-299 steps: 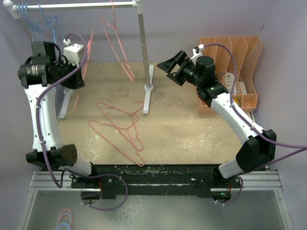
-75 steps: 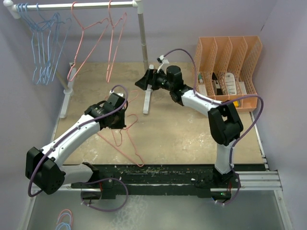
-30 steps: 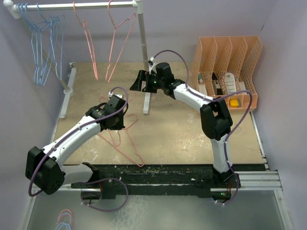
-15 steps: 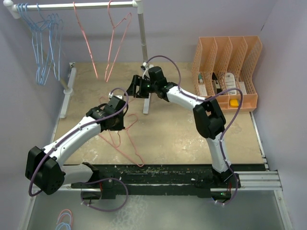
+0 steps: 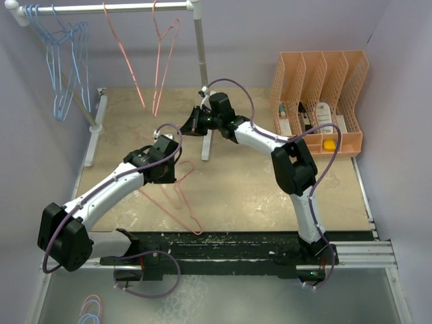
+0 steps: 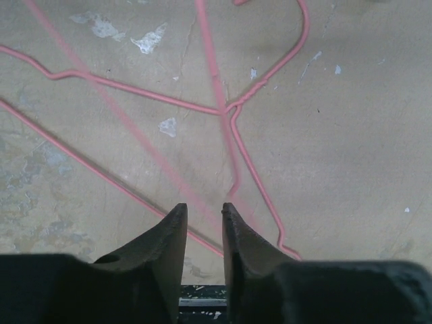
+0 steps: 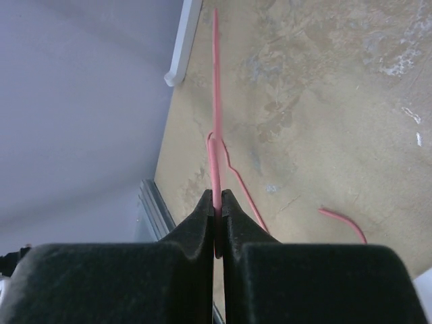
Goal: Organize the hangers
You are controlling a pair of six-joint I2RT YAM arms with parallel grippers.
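While the overhead camera is taking in the whole table, only the wrist cameras are showing how the claws are set. The white pole rack is standing at the back, its bar running leftward from its upright. Well to the right of the rack, the orange file holder is sitting with four slots. Both arms are reaching in toward the rack's foot.

At the bar's far left end a bunch of blue hangers is hanging, too tangled for a sure count. Two pink hangers are hanging between that bunch and the upright. In front of the rack, loose pink hangers are lying overlapped on the table. At least two are showing, partly hidden under the left arm.

The left claw is hanging over those loose hangers, in front of and left of the rack's foot. Its wrist view is showing the fingers only narrowly parted, with a pink wire crossing the gap and crossed pink wires beyond.

The right claw is sitting just left of the rack's foot. Its own camera is showing the fingers pressed together on a pink hanger wire running straight away from the tips. From above, that wire is too thin to pick out.
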